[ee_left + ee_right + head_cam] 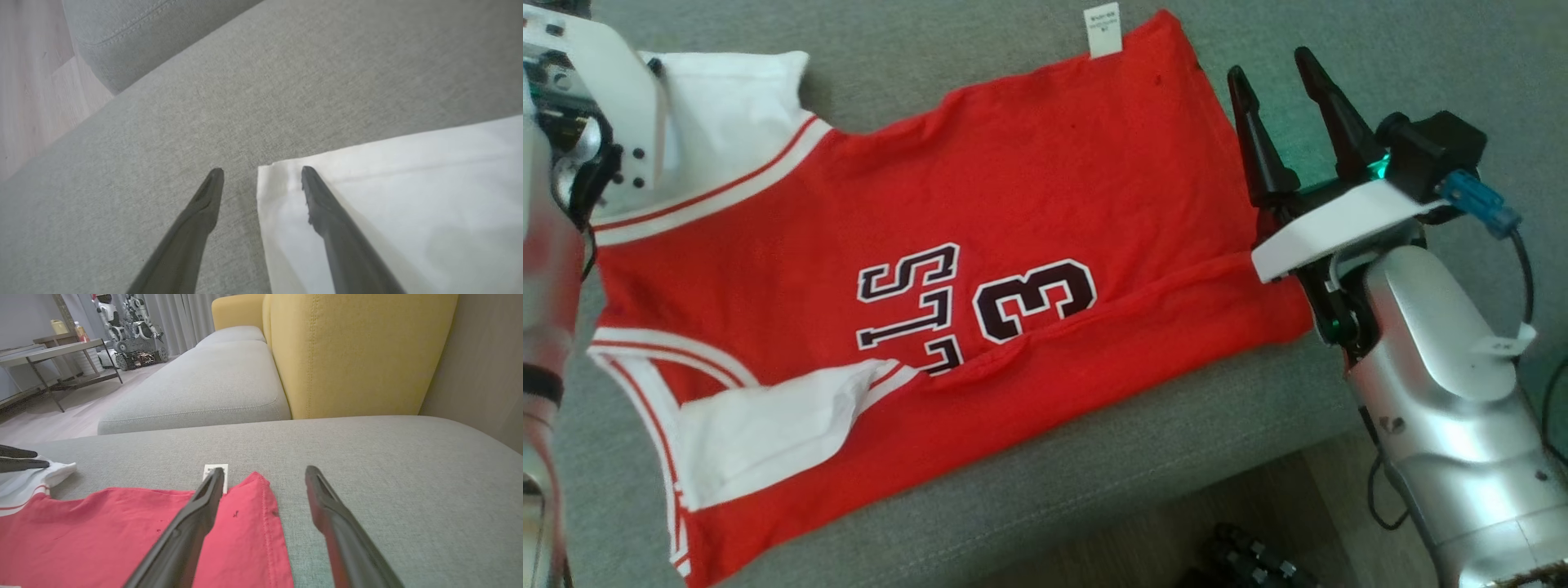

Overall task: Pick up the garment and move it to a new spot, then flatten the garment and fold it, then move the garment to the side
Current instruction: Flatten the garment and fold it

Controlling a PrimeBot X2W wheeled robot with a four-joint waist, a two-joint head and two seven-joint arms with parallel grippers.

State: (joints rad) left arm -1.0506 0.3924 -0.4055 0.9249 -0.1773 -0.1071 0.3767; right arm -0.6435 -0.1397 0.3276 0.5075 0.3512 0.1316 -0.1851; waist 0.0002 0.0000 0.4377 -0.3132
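While the left tool (261,173), spread, straddles the white sleeve corner (282,196) at upper left, the garment (980,245) lies mid-frame on the sofa cushion (931,49) and the right tool (1267,65), also spread, flanks its hem (1205,114) at right, likely readying a fold.

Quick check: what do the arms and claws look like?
The right claw has two long, dark, tapered fingers on a white bracket, with a black camera, blue plug and black cable; its forearm is silver. The left claw has matching dark fingers and a white housing.
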